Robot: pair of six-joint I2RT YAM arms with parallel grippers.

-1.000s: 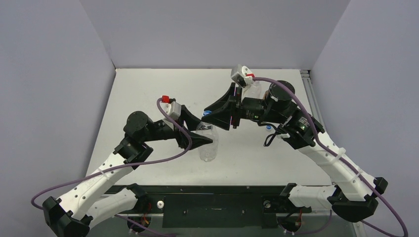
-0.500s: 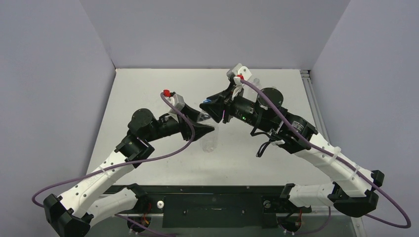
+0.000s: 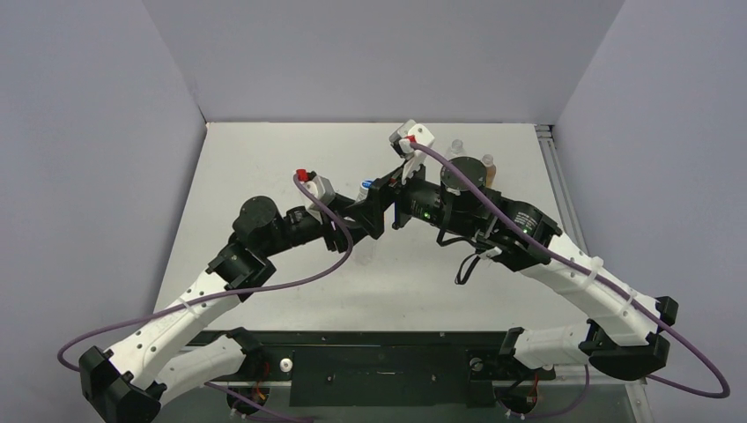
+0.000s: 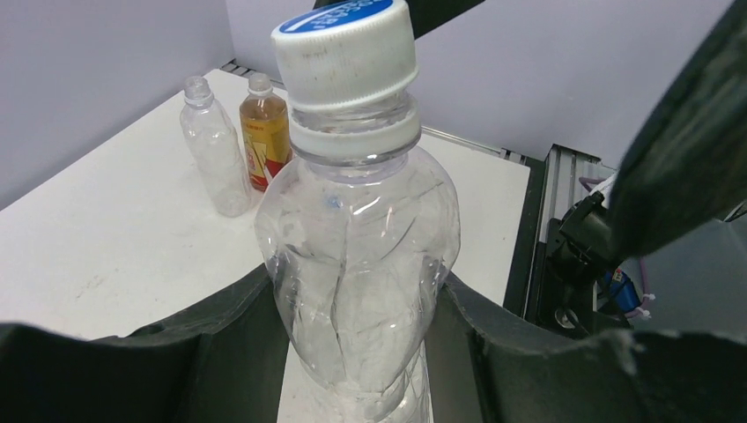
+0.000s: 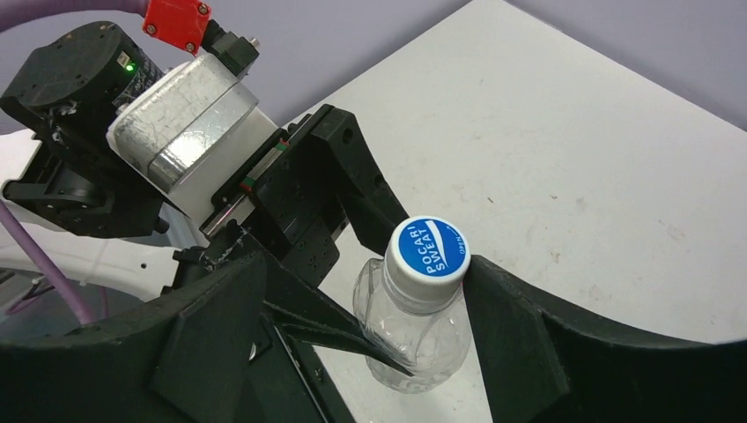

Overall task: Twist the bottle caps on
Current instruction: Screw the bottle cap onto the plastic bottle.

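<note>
1. Left end effector (image 4: 352,326): we see it pinching the clear bottle (image 4: 357,247) upright at mid-body.
2. Right end effector (image 5: 368,273): spread, its fingers flanking the blue-and-white cap (image 5: 429,248), which sits on that bottle's neck.

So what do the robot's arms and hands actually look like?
The left arm and right arm have white lower links, black joints and black upper sections. Each carries a looping purple cable ending in a red plug at a silvery wrist camera box. The left hand and right hand have broad matte-black fingers.
</note>
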